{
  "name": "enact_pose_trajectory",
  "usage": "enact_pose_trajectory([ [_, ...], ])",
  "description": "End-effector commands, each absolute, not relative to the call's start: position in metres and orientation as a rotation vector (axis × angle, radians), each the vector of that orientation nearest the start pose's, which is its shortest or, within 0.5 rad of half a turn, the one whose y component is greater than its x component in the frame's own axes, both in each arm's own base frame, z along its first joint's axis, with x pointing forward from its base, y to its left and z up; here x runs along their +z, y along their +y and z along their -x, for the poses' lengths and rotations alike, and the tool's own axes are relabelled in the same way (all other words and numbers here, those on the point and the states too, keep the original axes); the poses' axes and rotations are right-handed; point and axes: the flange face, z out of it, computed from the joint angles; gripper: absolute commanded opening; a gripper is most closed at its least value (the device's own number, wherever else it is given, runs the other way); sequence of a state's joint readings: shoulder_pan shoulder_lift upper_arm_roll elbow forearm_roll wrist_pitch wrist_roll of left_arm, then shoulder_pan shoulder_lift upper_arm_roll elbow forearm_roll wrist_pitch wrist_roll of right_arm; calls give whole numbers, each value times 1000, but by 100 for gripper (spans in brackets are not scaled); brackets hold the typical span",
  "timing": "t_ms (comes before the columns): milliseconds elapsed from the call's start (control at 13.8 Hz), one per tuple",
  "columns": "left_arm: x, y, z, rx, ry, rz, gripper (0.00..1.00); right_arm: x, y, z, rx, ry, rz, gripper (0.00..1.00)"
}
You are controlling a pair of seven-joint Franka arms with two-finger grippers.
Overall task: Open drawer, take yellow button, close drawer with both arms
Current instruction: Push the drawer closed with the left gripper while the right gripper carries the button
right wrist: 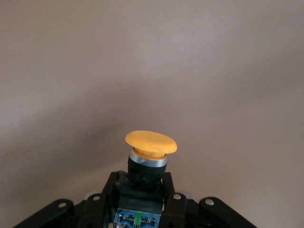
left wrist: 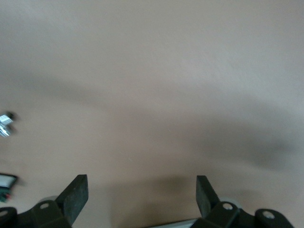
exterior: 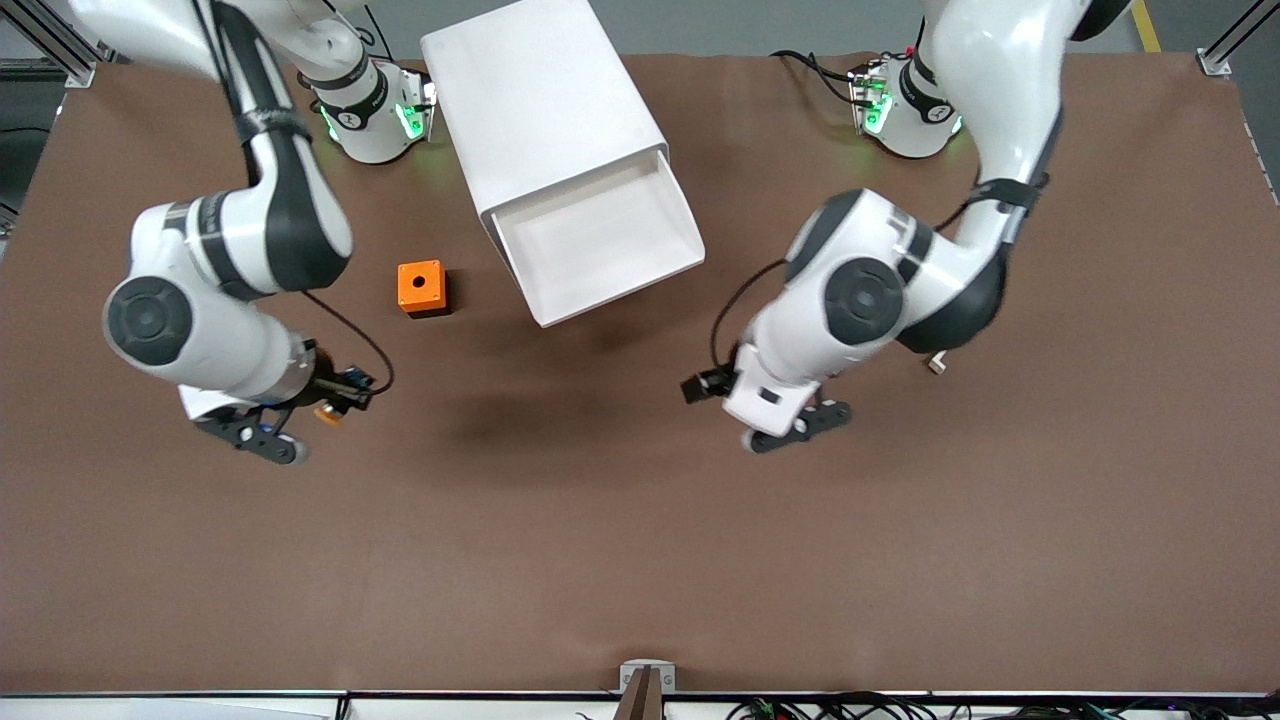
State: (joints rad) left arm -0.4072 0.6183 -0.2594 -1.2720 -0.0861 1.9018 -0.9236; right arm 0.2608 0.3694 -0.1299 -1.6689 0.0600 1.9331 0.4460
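Your button (right wrist: pixel 151 151) sits clamped in the right gripper (exterior: pixel 300 425) over bare desk (exterior: pixel 640 560), the orange cube (exterior: pixel 421 287) well clear of it. The drawer (exterior: pixel 600 240) stands pulled out. Your left gripper (exterior: pixel 797 425) hangs spread wide, empty, over open desk.

The right arm (exterior: pixel 220 290) bends high over the tabletop (exterior: pixel 600 540) toward its own end, right gripper (exterior: pixel 285 420) with jaws clamped on the button (right wrist: pixel 149 152). The left arm (exterior: pixel 880 290) hangs likewise, left gripper (exterior: pixel 800 425) with jaws spread wide, holding nothing.
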Motion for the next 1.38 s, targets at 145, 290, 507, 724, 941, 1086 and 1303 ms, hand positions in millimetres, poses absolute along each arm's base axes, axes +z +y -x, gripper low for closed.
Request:
enact_pose_trajectory([
  [145, 394, -477, -546, 168, -548, 3193, 100, 338, -11, -648, 66, 270, 3132, 0],
  [290, 389, -499, -524, 180, -537, 3182, 100, 315, -44, -654, 30, 196, 3141, 0],
  [507, 380, -514, -503, 183, -600, 3166, 100, 280, -97, -657, -21, 84, 3158, 0],
  [724, 368, -528, -486, 181, -594, 3141, 100, 231, -143, -656, -56, -20, 3175, 0],
  [941, 369, -539, -468, 196, -601, 3122, 100, 212, -159, -656, -62, -48, 3182, 0],
  [1086, 377, -549, -452, 212, -642, 3118, 100, 204, -160, -656, -44, -68, 3182, 0],
  [1303, 377, -566, -428, 259, -675, 3105, 100, 202, -164, -657, -47, -53, 3182, 2],
])
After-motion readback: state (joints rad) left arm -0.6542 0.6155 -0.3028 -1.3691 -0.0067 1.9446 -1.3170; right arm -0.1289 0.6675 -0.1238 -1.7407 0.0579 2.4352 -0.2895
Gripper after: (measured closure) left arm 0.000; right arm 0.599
